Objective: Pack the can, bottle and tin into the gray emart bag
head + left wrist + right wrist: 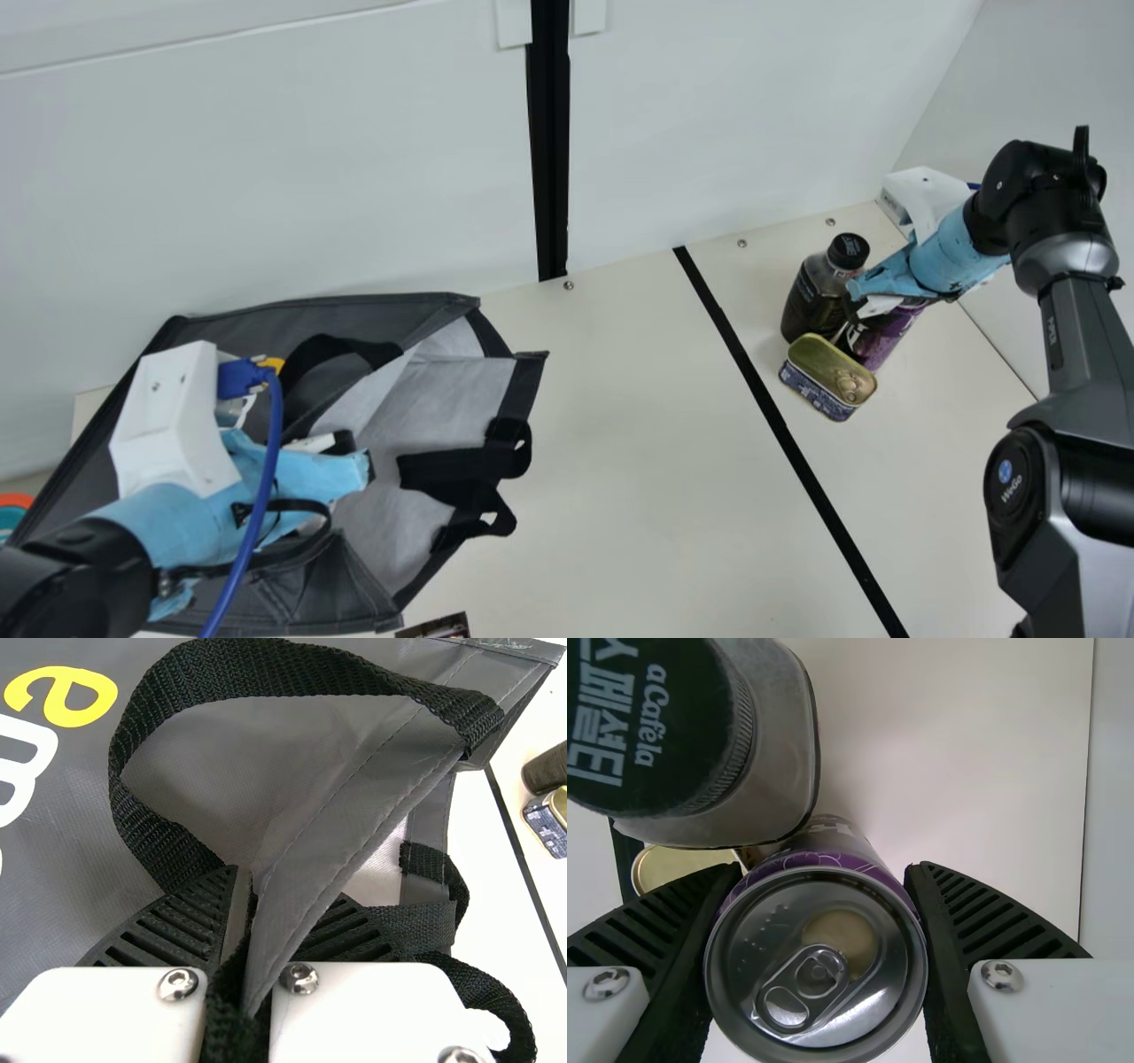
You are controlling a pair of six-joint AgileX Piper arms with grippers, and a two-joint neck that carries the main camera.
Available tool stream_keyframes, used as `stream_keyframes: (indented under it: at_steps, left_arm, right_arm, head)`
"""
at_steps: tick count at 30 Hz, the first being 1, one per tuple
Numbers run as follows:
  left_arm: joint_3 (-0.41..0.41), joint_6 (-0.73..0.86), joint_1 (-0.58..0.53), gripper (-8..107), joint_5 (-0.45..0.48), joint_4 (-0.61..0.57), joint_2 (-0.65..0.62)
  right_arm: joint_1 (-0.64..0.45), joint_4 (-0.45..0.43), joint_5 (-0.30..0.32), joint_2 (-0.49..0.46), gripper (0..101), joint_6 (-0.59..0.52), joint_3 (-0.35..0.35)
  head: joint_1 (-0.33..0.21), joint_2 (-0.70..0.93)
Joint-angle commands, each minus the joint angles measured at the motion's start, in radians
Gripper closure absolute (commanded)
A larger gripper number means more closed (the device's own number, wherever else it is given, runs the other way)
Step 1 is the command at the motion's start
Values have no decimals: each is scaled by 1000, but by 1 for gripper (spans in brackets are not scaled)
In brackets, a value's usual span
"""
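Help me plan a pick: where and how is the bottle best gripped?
The bottle stands upright, its round cap uncovered on top, so I'd grip that from straight above; lower down, the can and tin crowd its body.

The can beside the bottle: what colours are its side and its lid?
The can has a purple side and a silver lid, clearest in the right wrist view.

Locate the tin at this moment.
In the main view, the tin is on the table, at the right, past the black stripe, just below the dark bottle and purple can.
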Motion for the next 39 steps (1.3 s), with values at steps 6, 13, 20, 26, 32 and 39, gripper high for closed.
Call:
stream_keyframes:
  at_steps: [6, 13, 20, 26, 32, 39]
  left_arm:
    - [0, 0, 0, 89, 0, 0, 0]
    - [0, 0, 0, 89, 0, 0, 0]
    - [0, 0, 0, 89, 0, 0, 0]
    - [0, 0, 0, 89, 0, 0, 0]
    - [0, 0, 0, 89, 0, 0, 0]
    - [0, 0, 0, 89, 0, 0, 0]
  right_arm:
    - [1, -19, 0, 4, 101, -12, -22]
    - [4, -40, 0, -16, 101, -21, -35]
    - [9, -51, -6, -69, 101, -22, -3]
    - [15, -61, -16, -133, 101, -16, 53]
    - [22, -67, -29, -209, 101, -3, 122]
    - [36, -75, -39, -304, 101, 13, 199]
  head:
    - [-23, -1]
    - [-23, -1]
    - [-23, -1]
    - [-23, -1]
    - [-23, -1]
    - [-23, -1]
